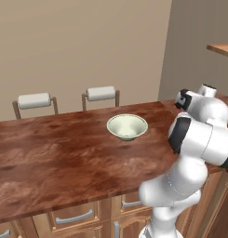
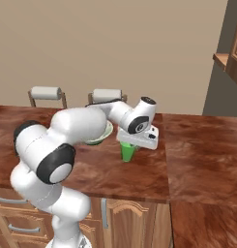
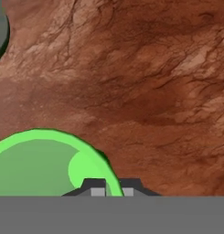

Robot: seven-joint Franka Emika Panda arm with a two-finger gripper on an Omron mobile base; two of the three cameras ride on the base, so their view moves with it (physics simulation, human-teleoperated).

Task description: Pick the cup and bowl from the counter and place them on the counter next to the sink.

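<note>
Glossy reddish-brown wood-grain countertop is seen carrying both task items, around the middle of its depth. Toward the middle, the wide pale cream bowl with flared rim is left untouched. Just beside it, the small bright green tumbler stands upright under the two-finger gripper, whose dark tips straddle the rim wall, nearly closed on it. A thin rim pinch could be lost on lifting, or the cup tipped against the bowl.
</note>
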